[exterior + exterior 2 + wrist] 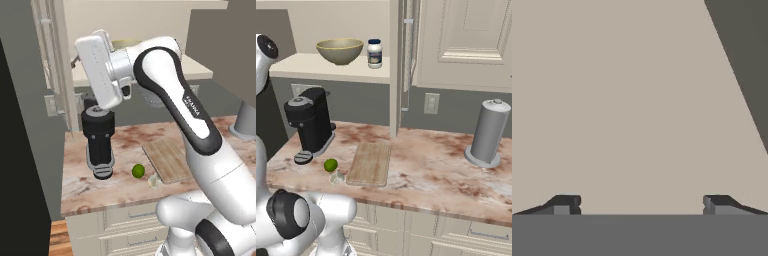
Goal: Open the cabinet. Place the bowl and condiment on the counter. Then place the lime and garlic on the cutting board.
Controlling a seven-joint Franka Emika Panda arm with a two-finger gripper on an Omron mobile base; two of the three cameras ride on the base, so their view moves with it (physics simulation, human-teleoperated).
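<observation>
The jaws point(640, 205) stood wide apart, holding nothing. The shallow olive-yellow bowl point(340, 51) and white blue-lidded jar point(374, 53) sat on the open cream cabinet's shelf point(331, 67); the green lime point(330, 165) rested on the pinkish marble surface point(431, 160) beside the wooden cutting board point(370, 163).

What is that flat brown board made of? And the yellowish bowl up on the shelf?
The cutting board looks like light, unpolished wood: grain lines run along it. The bowl looks like glazed ceramic, smooth olive-yellow with a soft shine, though it might be plastic.
</observation>
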